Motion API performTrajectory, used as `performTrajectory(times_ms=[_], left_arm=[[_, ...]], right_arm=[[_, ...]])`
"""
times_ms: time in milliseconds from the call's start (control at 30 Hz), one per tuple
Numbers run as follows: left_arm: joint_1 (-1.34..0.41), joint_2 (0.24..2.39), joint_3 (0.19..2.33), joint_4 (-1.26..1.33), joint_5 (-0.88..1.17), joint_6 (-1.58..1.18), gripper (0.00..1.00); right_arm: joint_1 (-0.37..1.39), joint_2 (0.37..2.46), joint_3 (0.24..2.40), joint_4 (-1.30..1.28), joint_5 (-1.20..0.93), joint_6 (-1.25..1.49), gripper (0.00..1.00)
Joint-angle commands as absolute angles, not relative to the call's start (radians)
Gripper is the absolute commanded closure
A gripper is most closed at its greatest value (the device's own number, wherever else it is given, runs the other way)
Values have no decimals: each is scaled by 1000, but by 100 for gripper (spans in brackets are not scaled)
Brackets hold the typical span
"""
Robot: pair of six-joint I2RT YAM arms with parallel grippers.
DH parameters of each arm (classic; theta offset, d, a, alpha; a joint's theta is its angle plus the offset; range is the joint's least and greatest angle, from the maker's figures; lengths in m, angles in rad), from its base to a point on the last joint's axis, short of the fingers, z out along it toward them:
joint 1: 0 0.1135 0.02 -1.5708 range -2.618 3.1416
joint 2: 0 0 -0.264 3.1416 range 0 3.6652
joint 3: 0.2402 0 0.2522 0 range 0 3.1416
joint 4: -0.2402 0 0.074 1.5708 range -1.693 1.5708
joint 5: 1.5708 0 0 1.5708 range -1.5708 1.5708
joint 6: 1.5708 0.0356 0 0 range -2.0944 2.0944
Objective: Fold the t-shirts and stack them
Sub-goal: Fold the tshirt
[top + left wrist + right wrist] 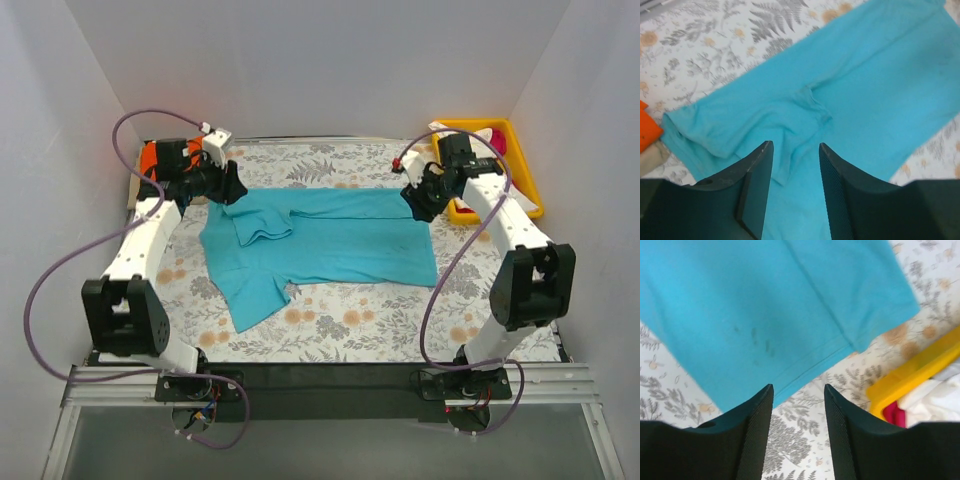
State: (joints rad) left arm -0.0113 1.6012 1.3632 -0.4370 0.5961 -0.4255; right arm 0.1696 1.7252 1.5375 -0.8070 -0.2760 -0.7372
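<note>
**Teal shirt part-folded; both grippers empty at its far edge**

The teal shirt (330,250) lay flat on the floral cloth (340,325), spanning the gap between the two grippers. One sleeve was turned in over the body just under the left gripper (228,190). That gripper's fingers stood spread with nothing between them. The right gripper (416,200) hung above the hem corner, likewise spread and empty.

Judgement: the first shirt was mid-fold, between grasps. The next move would call for both grippers to leave the far edge and grasp the shirt's near side, so the fold runs straight.

The orange shirt (158,156), to the left gripper's left, was mostly masked by the arm. In the tray (912,377) beside the right gripper, white cloth (935,395) and magenta cloth (895,416) were cut off; their number could not be told.
</note>
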Motion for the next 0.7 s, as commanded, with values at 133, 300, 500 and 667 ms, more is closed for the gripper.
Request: performTrajectory(times_ms=[133, 300, 500, 667], left_arm=[[55, 1353, 1037, -744, 634, -103, 62], [66, 1237, 852, -729, 543, -23, 62], [66, 1252, 804, -696, 491, -21, 60], [67, 1298, 790, -667, 443, -11, 59]], right_arm=[[173, 1542, 1160, -867, -244, -867, 57], [178, 1467, 1031, -807, -218, -867, 52], [187, 1454, 943, -750, -196, -856, 51], [213, 1470, 905, -693, -173, -842, 51]])
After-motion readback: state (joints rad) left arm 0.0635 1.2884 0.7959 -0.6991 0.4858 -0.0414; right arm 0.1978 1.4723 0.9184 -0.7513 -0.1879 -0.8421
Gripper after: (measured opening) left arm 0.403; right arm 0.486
